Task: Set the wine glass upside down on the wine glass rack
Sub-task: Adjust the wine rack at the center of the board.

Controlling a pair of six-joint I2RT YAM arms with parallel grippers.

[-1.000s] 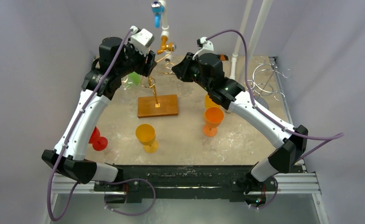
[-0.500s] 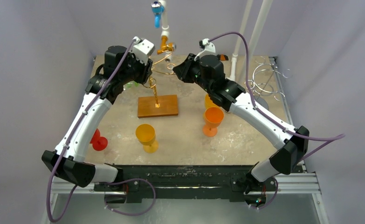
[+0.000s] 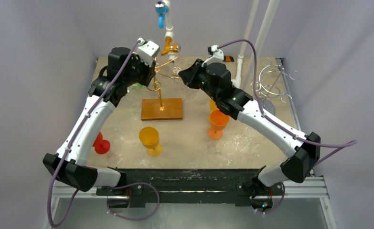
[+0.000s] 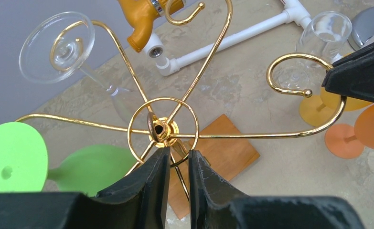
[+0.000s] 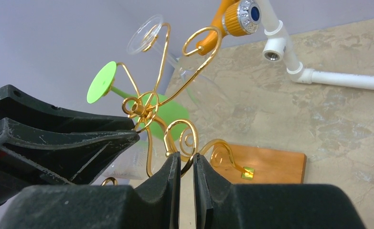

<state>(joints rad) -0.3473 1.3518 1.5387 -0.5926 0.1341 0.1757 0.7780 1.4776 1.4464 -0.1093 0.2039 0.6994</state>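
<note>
The left tool (image 4: 179, 164) has its jaws nearly together around the gold ring at the top of the wine glass rack (image 4: 158, 129); I cannot tell whether they pinch it. The right tool (image 5: 187, 164) is clamped on a gold curl of the rack. The clear wine glass (image 4: 56, 47) hangs foot-up from a rack arm (its bowl is hard to make out). On the next arm of the rack, a green glass (image 4: 13, 157) is cut off by the frame edge. A silver object (image 4: 373, 19) beyond the rack is cut off too, its label unreadable.

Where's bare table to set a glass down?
Bare tabletop lies between the yellow glass and the orange glass, in front of the wine glass rack. Crowded at the back: left gripper and right gripper at the rack's hooks, silver rack beside.
</note>
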